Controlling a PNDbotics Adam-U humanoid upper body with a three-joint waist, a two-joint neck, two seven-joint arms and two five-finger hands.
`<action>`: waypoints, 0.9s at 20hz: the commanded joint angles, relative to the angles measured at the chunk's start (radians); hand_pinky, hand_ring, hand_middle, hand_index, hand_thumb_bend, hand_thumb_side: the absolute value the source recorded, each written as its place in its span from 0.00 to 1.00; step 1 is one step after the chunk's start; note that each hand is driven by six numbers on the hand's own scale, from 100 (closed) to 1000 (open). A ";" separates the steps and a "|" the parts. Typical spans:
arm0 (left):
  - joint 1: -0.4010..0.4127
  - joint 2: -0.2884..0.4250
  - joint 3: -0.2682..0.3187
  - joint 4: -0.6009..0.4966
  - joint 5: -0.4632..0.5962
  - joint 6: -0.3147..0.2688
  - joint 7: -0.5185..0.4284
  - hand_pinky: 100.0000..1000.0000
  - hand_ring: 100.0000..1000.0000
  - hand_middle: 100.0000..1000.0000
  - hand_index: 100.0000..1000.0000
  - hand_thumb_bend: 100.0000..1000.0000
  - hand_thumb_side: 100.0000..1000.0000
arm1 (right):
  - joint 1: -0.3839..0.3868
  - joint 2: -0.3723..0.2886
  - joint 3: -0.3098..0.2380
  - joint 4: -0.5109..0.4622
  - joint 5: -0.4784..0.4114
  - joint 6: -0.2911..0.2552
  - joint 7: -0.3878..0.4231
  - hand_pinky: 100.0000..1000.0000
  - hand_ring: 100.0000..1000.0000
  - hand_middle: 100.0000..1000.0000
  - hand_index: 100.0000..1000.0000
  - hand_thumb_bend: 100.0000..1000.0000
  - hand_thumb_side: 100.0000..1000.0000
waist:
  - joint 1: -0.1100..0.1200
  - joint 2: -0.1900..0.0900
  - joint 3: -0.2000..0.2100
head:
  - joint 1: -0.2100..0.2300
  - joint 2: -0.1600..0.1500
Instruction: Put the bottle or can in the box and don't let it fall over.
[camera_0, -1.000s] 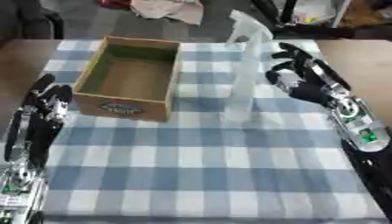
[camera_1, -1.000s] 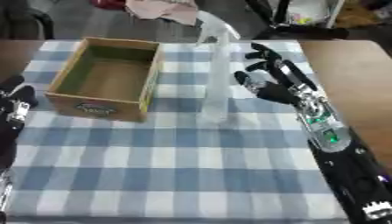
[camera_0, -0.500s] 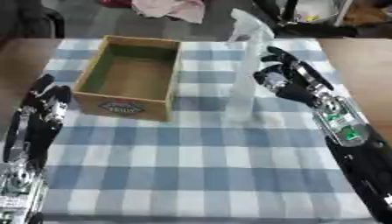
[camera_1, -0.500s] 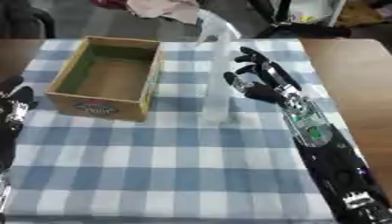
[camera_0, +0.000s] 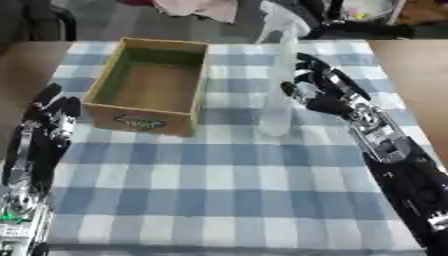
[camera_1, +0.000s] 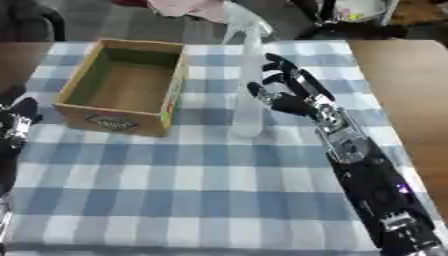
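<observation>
Spray bottle upright beside box, right robot hand spread open alongside, contact unclear, left robot hand relaxed open.

A clear spray bottle stands upright on the blue-checked cloth over the counter — just right of the open cardboard box, outside it. The right hand is just right of the bottle, fingers spread and slightly bent toward it; contact cannot be told. Left of the box, at the picture's edge, the left hand shows — fingers straight.
</observation>
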 joint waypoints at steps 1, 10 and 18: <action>-0.015 0.004 -0.004 -0.016 0.001 -0.002 -0.007 0.83 0.95 0.94 0.95 0.34 0.58 | -0.029 -0.002 -0.002 0.001 0.011 -0.006 0.004 0.96 0.75 0.82 1.00 0.31 0.42 | 0.002 -0.006 0.005 | -0.006 0.005; -0.017 0.002 -0.005 -0.016 0.000 -0.002 -0.009 0.83 0.95 0.94 0.95 0.34 0.58 | -0.039 0.009 0.008 -0.009 0.014 -0.016 0.022 0.96 0.75 0.82 1.00 0.31 0.42 | 0.003 -0.002 0.014 | -0.010 0.005; -0.017 0.001 -0.006 -0.015 0.000 -0.003 -0.010 0.83 0.95 0.94 0.95 0.34 0.58 | -0.051 0.021 0.020 -0.014 0.014 -0.017 0.043 0.96 0.75 0.82 1.00 0.31 0.41 | 0.002 -0.004 0.016 | -0.014 0.005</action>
